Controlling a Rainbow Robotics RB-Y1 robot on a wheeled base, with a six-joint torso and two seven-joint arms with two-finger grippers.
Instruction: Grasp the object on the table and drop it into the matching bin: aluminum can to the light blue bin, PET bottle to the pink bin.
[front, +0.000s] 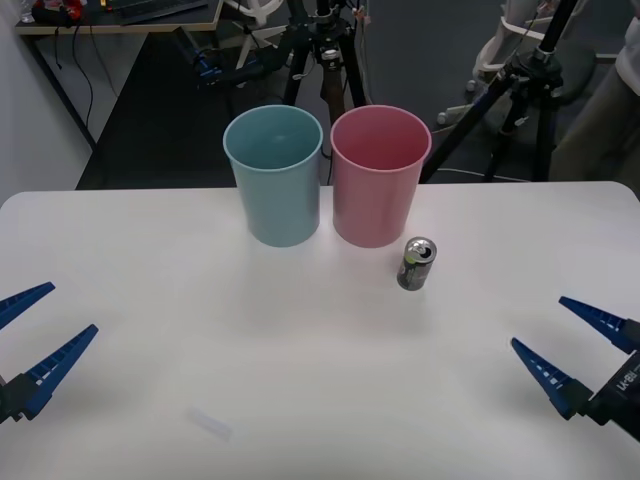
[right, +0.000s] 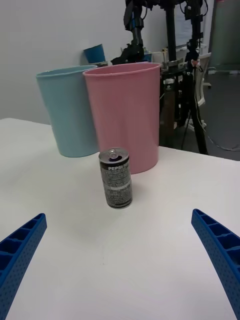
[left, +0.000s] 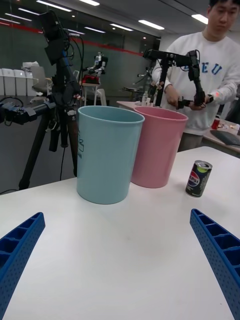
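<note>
The white tabletop (front: 300, 380) is carrying everything, and the pink bin (front: 380, 176) is serving as the landmark here. The pink bin is standing upright toward the far side of the tabletop, mouth facing up. The light blue bin (front: 274, 176) is standing upright just beside the pink bin, on its left, the two rims nearly touching; whether they are actually meeting cannot be told.

The aluminum can (front: 417, 263) is standing upright on the tabletop, its long axis vertical and its silver top with the pull tab pointing up. It is sitting just in front of the pink bin, toward that bin's right side, close to the bin but apart from it. In the right wrist view the can (right: 115, 178) is showing its dark label side with the pink bin (right: 124, 115) right behind it.

The right end effector (front: 568, 346) is hovering low over the tabletop's near right part, well apart from the pink bin and the can, its two blue ribbed fingers (right: 220, 250) spread wide and pointing toward the can, gripping nothing.

The left end effector (front: 45, 330) is hanging at the near left edge, well apart from the pink bin, its fingers (left: 215, 250) likewise spread wide, aiming toward the bins and carrying nothing
</note>
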